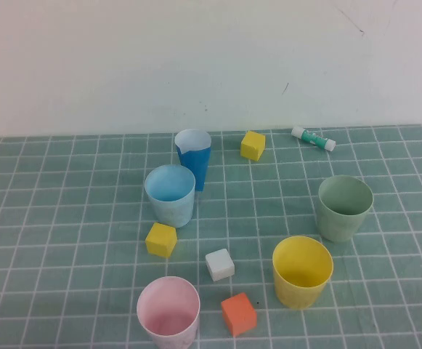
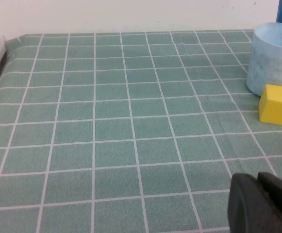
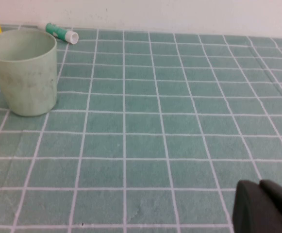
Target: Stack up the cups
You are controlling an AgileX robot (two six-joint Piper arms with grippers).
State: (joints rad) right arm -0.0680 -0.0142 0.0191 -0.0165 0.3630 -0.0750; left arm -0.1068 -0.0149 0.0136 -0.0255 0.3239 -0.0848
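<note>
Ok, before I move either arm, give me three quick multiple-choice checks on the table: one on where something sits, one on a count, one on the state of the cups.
1. What stands right behind the light blue cup?
A. dark blue cup
B. green cup
C. orange cube

2. How many yellow cubes are out?
A. one
B. two
C. three

3. How far is the stacking?
A. all nested
B. two nested
C. none nested

Answers:
1 A: the dark blue cup rises just behind it.
2 B: one yellow cube by the blue cup, another near the wall.
3 C: the pink cup, yellow cup and green cup each stand apart, upright. The left gripper and right gripper hold nothing, high over the cloth.
</note>
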